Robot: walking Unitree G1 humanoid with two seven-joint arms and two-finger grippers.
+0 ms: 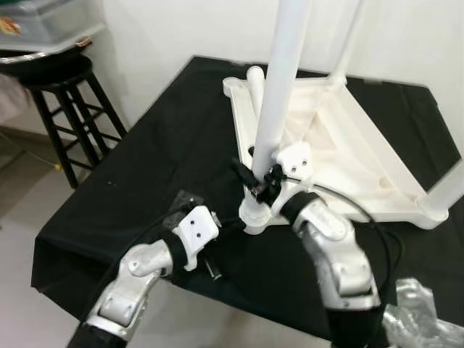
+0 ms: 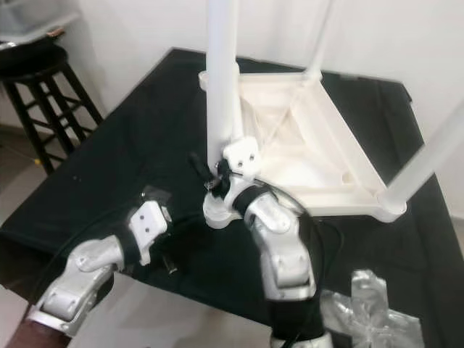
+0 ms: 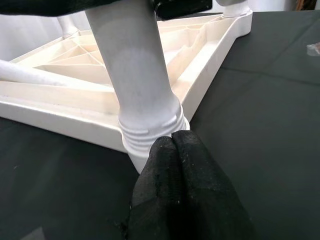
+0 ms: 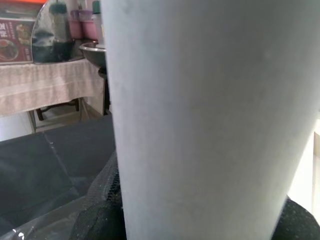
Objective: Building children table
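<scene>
White plastic tabletop [image 1: 377,156]: we saw it lying upside down on the black cloth [image 1: 145,167] that covered the work surface, its ribbed underside facing up.
Near leg [image 1: 279,101]: we found this white tube standing upright in the corner socket [image 1: 254,214] nearest us, its ringed base seated in the socket.
Other legs: one [image 1: 346,36] stood at the far corner and one [image 1: 451,190] at the right corner; a loose white tube [image 1: 254,87] lay along the far-left edge of the tabletop.
Right gripper [image 1: 257,181]: we had it clamped around the near leg just above the socket, one black finger on each side of the tube.
Left gripper [image 3: 174,150]: we held it low on the cloth, its two fingers pressed together with nothing between them and their tips touching the ringed base of the near leg.
Black stool [image 1: 69,109]: it stood on the floor to the left of the work surface.
Crumpled clear plastic [image 2: 373,308]: it lay at the near right edge of the cloth.
</scene>
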